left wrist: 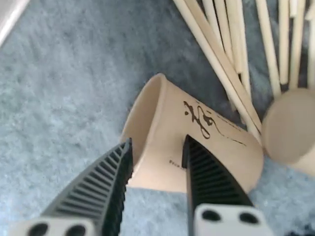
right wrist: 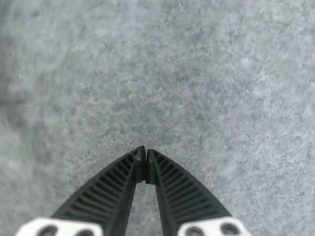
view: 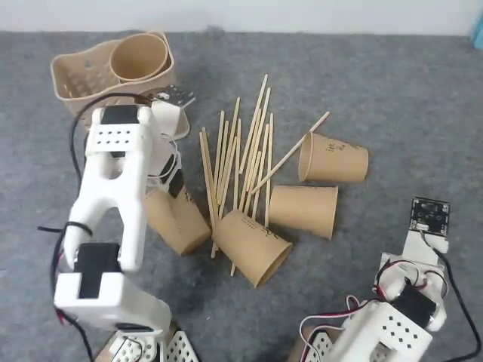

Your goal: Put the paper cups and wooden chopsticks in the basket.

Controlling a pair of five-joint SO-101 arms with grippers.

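Grey carpet [view: 407,90]: left hand [left wrist: 157,142] released, straddling rim of tipped paper cup [left wrist: 216,123]; right hand [right wrist: 146,164] clenched, well apart.

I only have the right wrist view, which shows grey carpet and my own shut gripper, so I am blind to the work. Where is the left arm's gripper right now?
Observer: The left gripper is open at a tan paper cup lying on its side. One finger is at the cup's mouth and the other is over its outer wall.
Operator: Is anything in the basket?
Observer: Yes, another tan paper cup sits mouth up in the beige plastic basket.
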